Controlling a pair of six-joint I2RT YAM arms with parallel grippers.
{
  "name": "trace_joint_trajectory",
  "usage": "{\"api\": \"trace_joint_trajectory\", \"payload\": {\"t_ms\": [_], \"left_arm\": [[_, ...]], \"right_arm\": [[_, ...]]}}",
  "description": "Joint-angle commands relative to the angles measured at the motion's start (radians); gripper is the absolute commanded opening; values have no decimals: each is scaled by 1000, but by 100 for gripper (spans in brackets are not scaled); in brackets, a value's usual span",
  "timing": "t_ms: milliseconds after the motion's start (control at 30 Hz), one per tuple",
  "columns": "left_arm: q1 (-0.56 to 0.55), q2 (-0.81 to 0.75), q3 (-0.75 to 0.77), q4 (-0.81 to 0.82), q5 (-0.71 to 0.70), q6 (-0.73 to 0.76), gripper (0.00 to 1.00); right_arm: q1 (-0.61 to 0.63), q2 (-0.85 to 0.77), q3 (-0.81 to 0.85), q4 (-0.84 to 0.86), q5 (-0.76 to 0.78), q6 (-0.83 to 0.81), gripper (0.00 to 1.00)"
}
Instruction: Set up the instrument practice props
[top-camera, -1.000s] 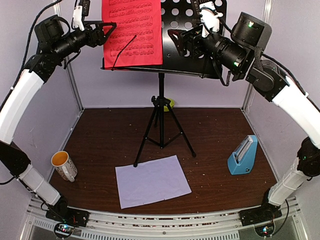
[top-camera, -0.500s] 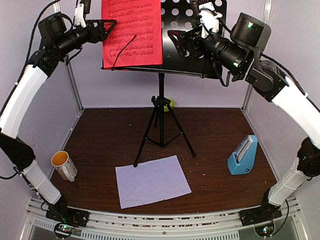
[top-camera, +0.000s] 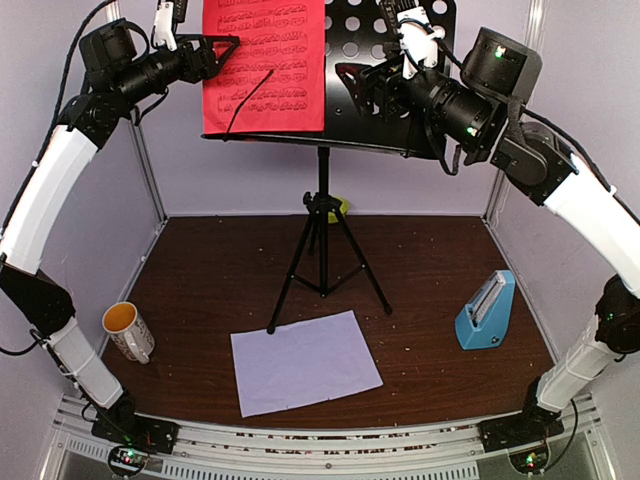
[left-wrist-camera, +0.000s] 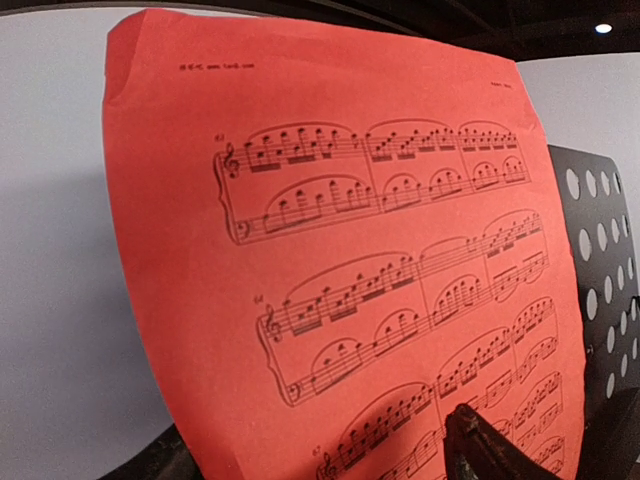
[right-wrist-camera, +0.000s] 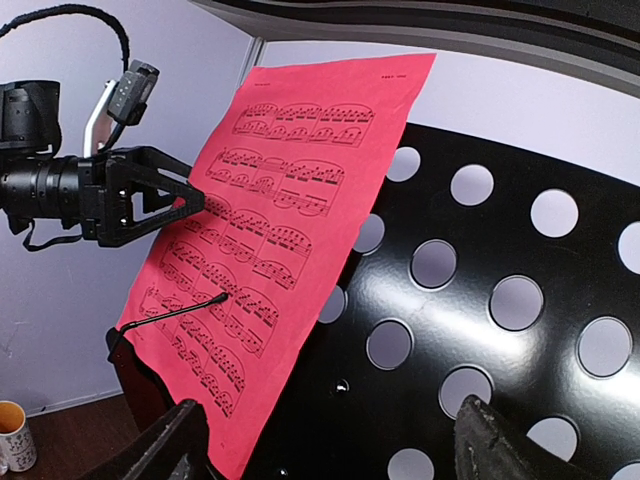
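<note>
The black perforated music stand (top-camera: 400, 60) rises on its tripod (top-camera: 322, 250) at the back of the table. A red music sheet (top-camera: 263, 65) leans on the stand's left half under a thin wire arm. My left gripper (top-camera: 215, 52) is open right at the sheet's left edge, and the sheet (left-wrist-camera: 340, 270) fills its view. My right gripper (top-camera: 365, 85) is open in front of the stand's bare right half (right-wrist-camera: 480, 330), holding nothing. A white sheet (top-camera: 305, 362) lies flat on the near table. The blue metronome (top-camera: 487, 310) stands at the right.
A white patterned mug (top-camera: 128, 330) stands at the table's left edge. Something small and green (top-camera: 342, 208) peeks out behind the tripod by the back wall. The tripod's legs spread over the table's middle, and walls close in both sides.
My left gripper has risen and moved slightly right, closer to the red sheet's left edge. The right arm has barely moved.
</note>
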Motion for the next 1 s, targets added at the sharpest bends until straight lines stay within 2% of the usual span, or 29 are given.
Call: {"api": "trace_joint_trajectory", "payload": {"t_ms": [0,333,500,633,833,967], "left_arm": [[-35,9,39,2,12,73,79],[-55,24,79,-64,-33,174,79],[-37,5,91,-96,-120,186,84],[32,-47,33,-82,-112,111,88],[81,-123,-41,-117,-120,111,97],[103,-233,-201,-83,-104,86,98]], "right_arm": [[-2,-27,-9,23,11,0,85],[-3,-25,-11,28,4,15,85],[-1,-21,-5,29,-4,21,85],[-3,-22,-1,28,-11,25,86],[-2,-35,0,15,-55,54,87],[-2,-61,-9,-19,-104,77,88]]}}
